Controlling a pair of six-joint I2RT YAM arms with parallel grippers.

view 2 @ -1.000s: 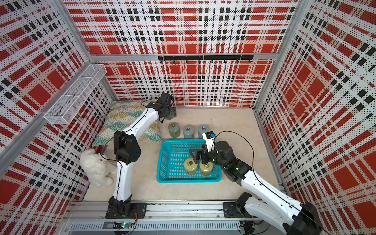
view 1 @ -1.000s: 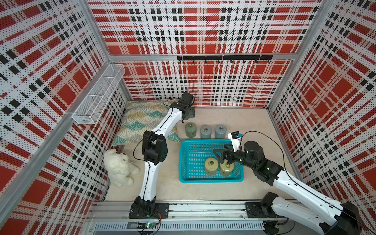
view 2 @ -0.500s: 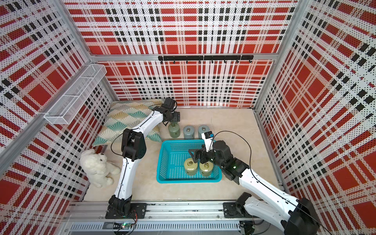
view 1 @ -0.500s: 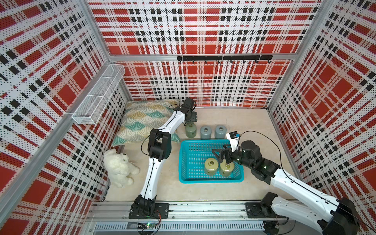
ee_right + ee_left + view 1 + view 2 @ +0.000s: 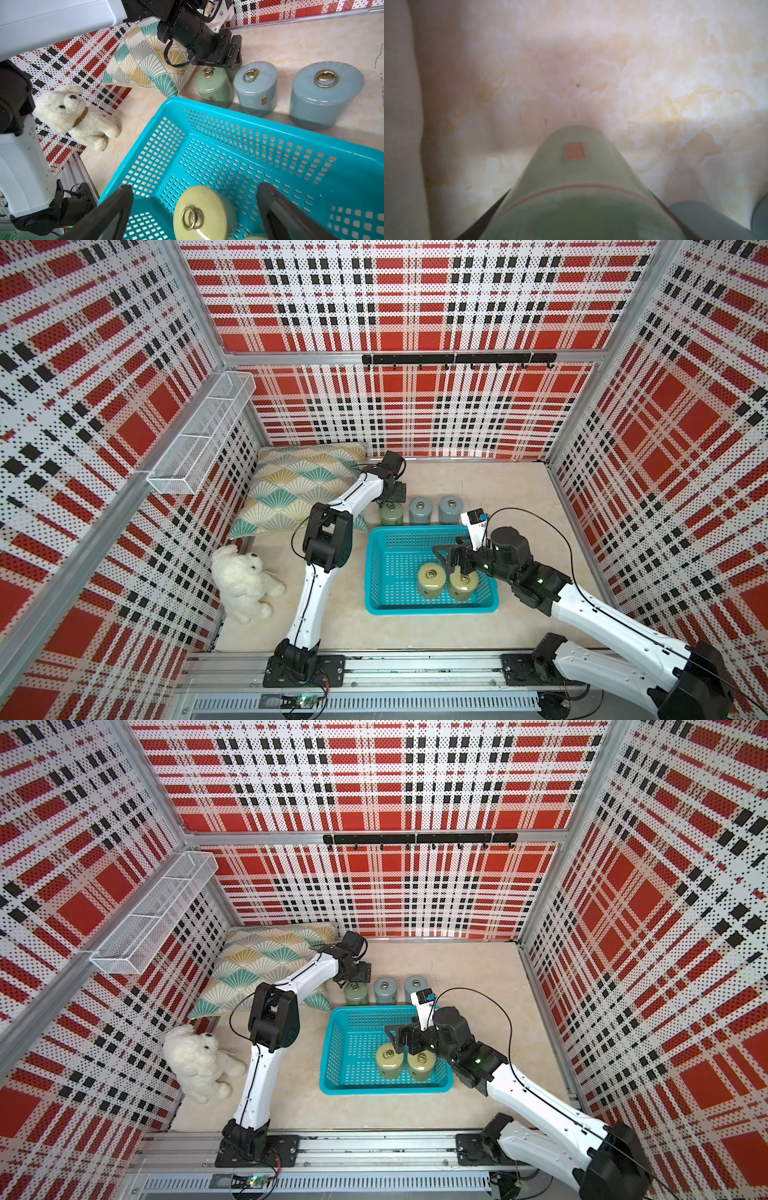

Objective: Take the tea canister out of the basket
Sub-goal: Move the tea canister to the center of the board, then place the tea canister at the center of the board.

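Note:
The turquoise basket point(image 5: 432, 611) point(image 5: 386, 1090) point(image 5: 249, 120) holds two yellow-green tea canisters point(image 5: 431, 578) point(image 5: 462, 583) side by side at its near right. My right gripper point(image 5: 451, 562) point(image 5: 401, 1042) point(image 5: 194, 187) hangs open just above them, its fingers either side of one lid point(image 5: 203, 214). Behind the basket stand a green canister point(image 5: 390, 515) point(image 5: 214, 89) and two blue-grey ones point(image 5: 419, 510) point(image 5: 450, 508). My left gripper point(image 5: 392, 497) point(image 5: 230, 60) is at that row's left end, shut on a green canister point(image 5: 575, 166). Whether this one rests on the floor is hidden.
A patterned cushion point(image 5: 299, 485) lies at the back left and a white plush dog point(image 5: 245, 585) sits by the left wall. My left arm's elbow point(image 5: 328, 539) stands just left of the basket. A white wire rack point(image 5: 199, 435) hangs on the left wall.
My left arm has come down to the row of canisters. The right gripper has hardly moved over the basket.

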